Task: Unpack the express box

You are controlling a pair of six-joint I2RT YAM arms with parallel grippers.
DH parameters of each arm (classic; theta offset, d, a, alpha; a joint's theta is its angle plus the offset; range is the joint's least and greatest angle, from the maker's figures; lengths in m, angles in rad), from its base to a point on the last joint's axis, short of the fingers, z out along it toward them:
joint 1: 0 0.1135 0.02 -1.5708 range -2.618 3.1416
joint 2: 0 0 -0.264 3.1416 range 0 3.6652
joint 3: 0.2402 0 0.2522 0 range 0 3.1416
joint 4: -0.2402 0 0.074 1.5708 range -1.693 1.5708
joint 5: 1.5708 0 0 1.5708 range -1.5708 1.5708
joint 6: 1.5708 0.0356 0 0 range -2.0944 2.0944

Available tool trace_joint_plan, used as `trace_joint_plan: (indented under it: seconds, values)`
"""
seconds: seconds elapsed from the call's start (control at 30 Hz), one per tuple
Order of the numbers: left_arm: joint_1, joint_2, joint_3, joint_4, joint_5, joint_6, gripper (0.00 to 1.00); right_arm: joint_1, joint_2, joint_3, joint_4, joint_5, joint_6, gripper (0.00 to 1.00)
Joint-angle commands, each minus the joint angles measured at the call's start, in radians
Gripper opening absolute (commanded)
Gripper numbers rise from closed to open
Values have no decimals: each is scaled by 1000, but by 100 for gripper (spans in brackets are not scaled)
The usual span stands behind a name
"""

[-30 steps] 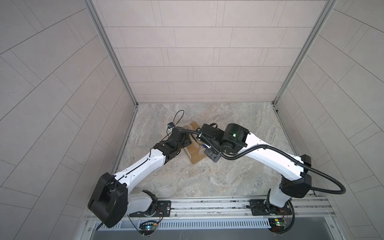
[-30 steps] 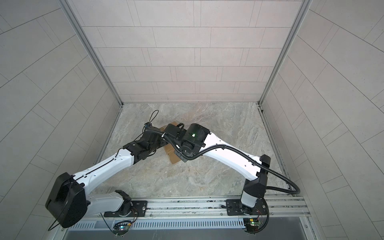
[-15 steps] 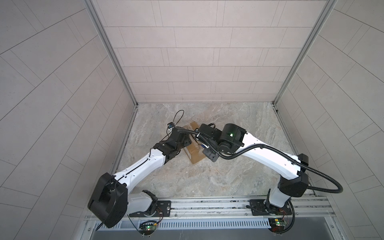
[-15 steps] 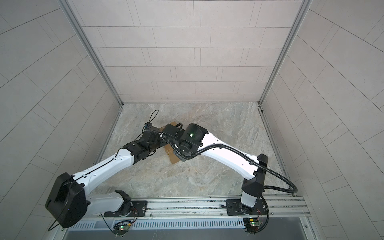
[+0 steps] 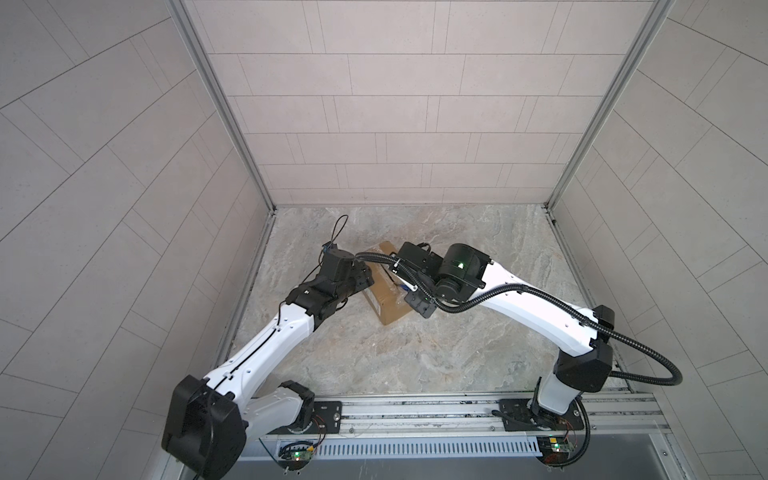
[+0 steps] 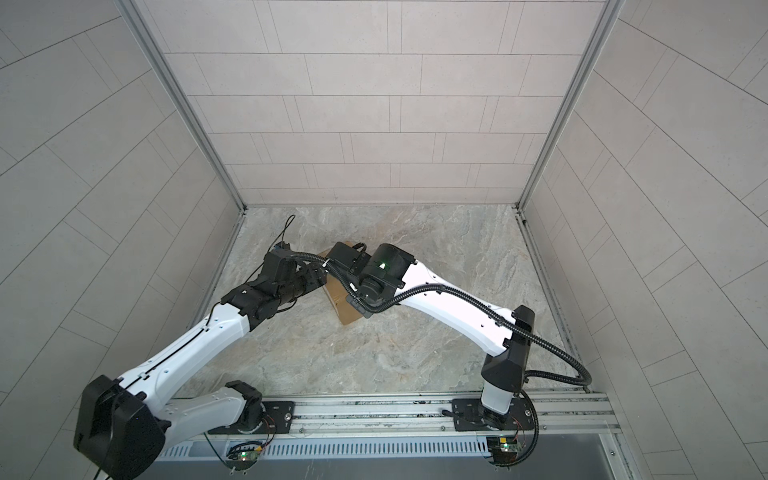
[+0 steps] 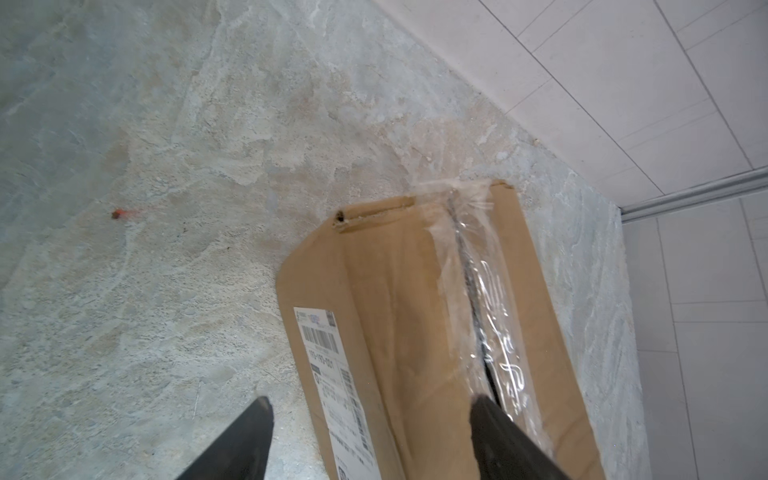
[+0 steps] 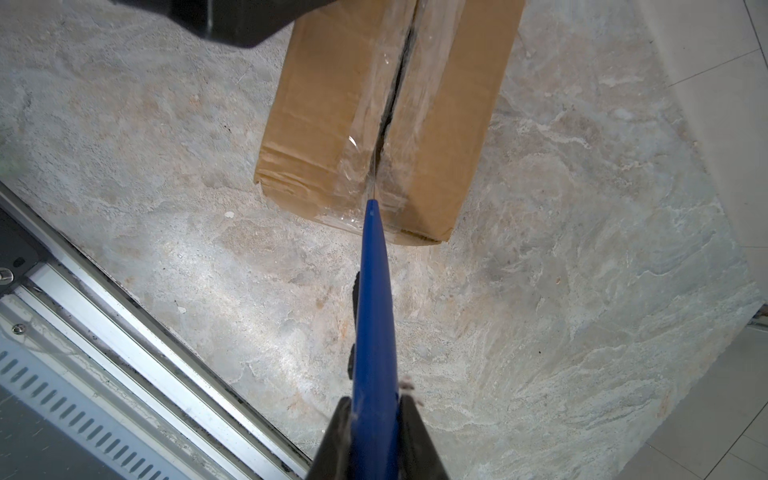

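The express box (image 7: pixel 415 332) lies on the marble table (image 5: pixel 415 353). We judge it light and stiff, slick on its tape (image 7: pixel 482 291), and best gripped by its bare sides. Our left gripper (image 7: pixel 370 400) gapes wide; our right gripper (image 8: pixel 375 401) pinches a blue cutter (image 8: pixel 374 311).

The left arm (image 6: pixel 199 345) and right arm (image 6: pixel 453 307) meet over the box (image 6: pixel 344 311). It lies on the table (image 6: pixel 374 353), partly hidden.

Arms angled inward; left claw (image 7: pixel 370 405) wide apart, right claw (image 8: pixel 376 401) tight on blue tool (image 8: pixel 374 311).
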Motion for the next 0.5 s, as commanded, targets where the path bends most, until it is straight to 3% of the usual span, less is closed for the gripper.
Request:
trace_joint_plan:
  seconds: [0.0, 0.23, 0.47]
  values:
    - [-1, -19, 18, -1, 89, 44, 79, -10, 12, -24, 0, -2, -62, 0]
    - [-39, 58, 4, 58, 105, 42, 77, -22, 14, -24, 3, 11, -105, 0]
    - [-50, 115, -29, 65, 52, -43, 69, -22, 21, 33, -65, 53, -69, 0]
